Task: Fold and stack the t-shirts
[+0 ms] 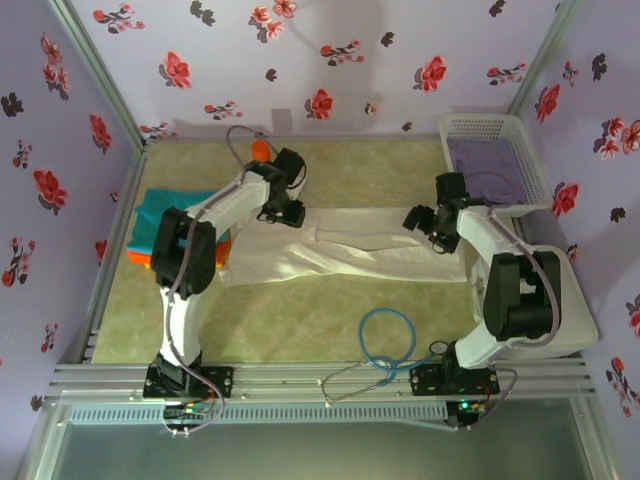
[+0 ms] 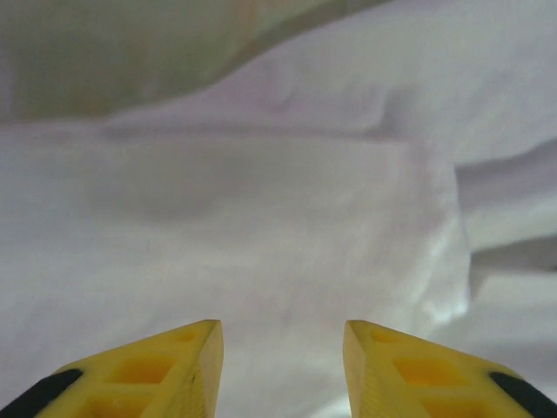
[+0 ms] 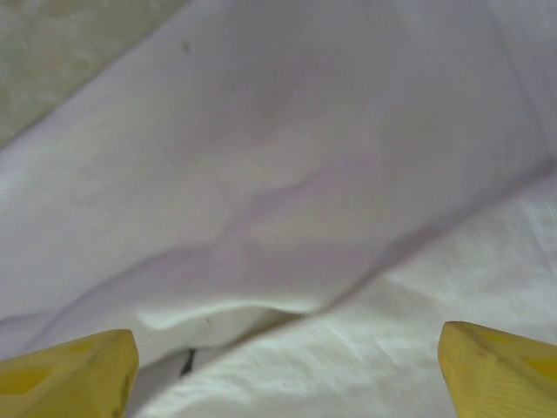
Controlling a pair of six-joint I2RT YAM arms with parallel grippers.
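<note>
The left arm (image 1: 215, 210) reaches far and rightward, its left claw (image 1: 287, 212) pointed down with yellow fingers (image 2: 187, 366) moderately apart. The right arm (image 1: 492, 240) bends leftward, its right claw (image 1: 420, 222) low and spread wide.

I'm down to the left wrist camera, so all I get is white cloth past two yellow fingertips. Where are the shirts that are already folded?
Observer: A teal folded shirt lies on top of an orange one at the left side of the table.
Operator: What is the right arm doing?
Observer: Its end effector is open, over the right end of the white t-shirt.
Operator: Anything else I should know about?
Observer: A white basket sits at the far right corner, with purple cloth inside it.
</note>
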